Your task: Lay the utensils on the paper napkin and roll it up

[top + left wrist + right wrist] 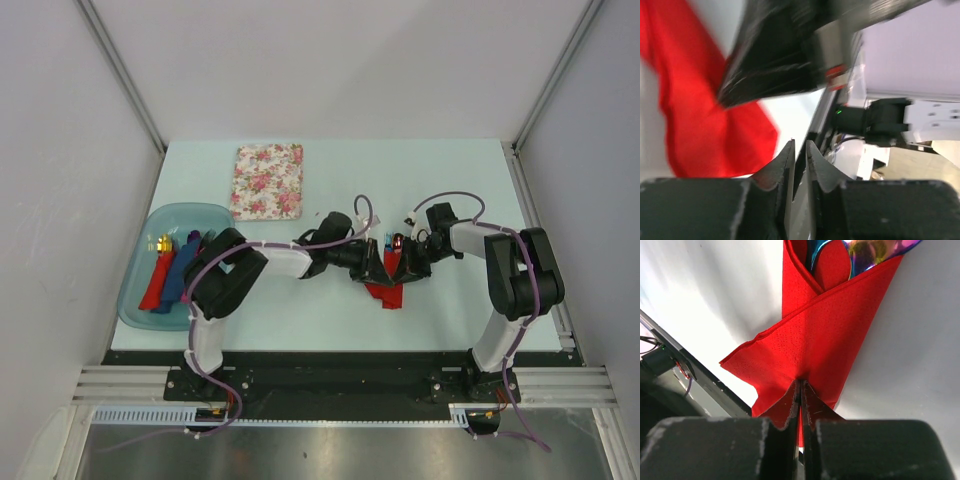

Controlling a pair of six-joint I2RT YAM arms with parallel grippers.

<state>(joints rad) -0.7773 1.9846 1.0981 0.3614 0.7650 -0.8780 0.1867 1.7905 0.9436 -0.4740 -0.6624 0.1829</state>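
Napkin (815, 340) half-wrapped on the desk (300, 320), utensils (865, 250) poking from its far end, long axis running away from me; my right claw (801, 387) is clamped on a fold, my left claw (800, 150), barely parted and empty, hovers above the napkin

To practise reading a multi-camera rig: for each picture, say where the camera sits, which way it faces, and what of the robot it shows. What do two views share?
Top external: above and behind the arms, looking down on the table; both arms and their bases show.
Left wrist: on the left arm, looking past the left claw at the red napkin, blurred.
Right wrist: on the right arm, looking past the right claw, which pinches the napkin's edge.
Shared: the red napkin appears in all three.
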